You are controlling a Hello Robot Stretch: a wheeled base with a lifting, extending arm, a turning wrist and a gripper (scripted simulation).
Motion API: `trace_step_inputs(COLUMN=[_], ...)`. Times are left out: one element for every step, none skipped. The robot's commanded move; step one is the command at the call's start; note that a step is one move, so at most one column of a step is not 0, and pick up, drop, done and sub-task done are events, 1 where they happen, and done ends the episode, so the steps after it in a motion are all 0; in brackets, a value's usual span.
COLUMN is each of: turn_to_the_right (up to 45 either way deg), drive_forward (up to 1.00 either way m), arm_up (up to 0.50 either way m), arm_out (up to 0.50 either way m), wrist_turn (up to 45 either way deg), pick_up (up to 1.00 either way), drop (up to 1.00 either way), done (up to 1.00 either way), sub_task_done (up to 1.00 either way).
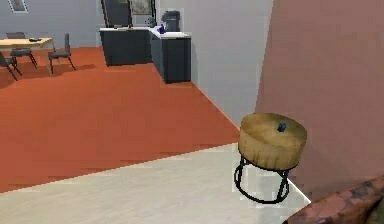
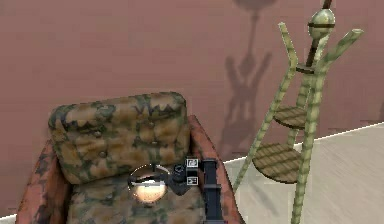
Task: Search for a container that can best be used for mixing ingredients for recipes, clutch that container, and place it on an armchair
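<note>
Arm side view, item one: armchair [image 2: 120, 130], tufted, in a mottled brown and green pattern, set against a reddish wall; its seat front and left arm are cut off by the picture's edge.
Item two: shiny rounded bowl [image 2: 150, 185], the mixing container by its look, low over the seat cushion, just left of the gripper [image 2: 173, 174]; whether it rests on the cushion or hangs above it cannot be told.
Item three: gripper, at the end of the dark arm [image 2: 213, 200]; with the bowl and cushion right at its far end, I cannot tell whether it holds anything.
Item four: tiered stand [image 2: 282, 160], green uprights and round wooden shelves, well to the right; its foot is cut off.

Forward view: round wooden table [image 1: 270, 143] on a dark wire base, a small dark thing [image 1: 283, 127] on top, too small to name; dark kitchen counter [image 1: 165, 52] far off; dining table [image 1: 25, 43] with chairs [image 1: 62, 52] at far left; patterned corner [image 1: 350, 205] at bottom right, probably the armchair again.

Progress, as judged: search and pick-up look done, bowl brought to the chair; left to confirm are the set-down and letting go.
</note>
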Motion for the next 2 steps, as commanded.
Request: trace_step_inputs(turn_to_the_right=[0.0, 0.0], drive_forward=[0.0, 0.0], arm_up=[0.0, 0.0], arm_out=[-0.08, 0.0], wrist_turn=[0.0, 0.0], pick_up=[0.0, 0.0], drop=[0.0, 0.0], done=[0.0, 1.0], sub_task_done=[0.0, 0.0])
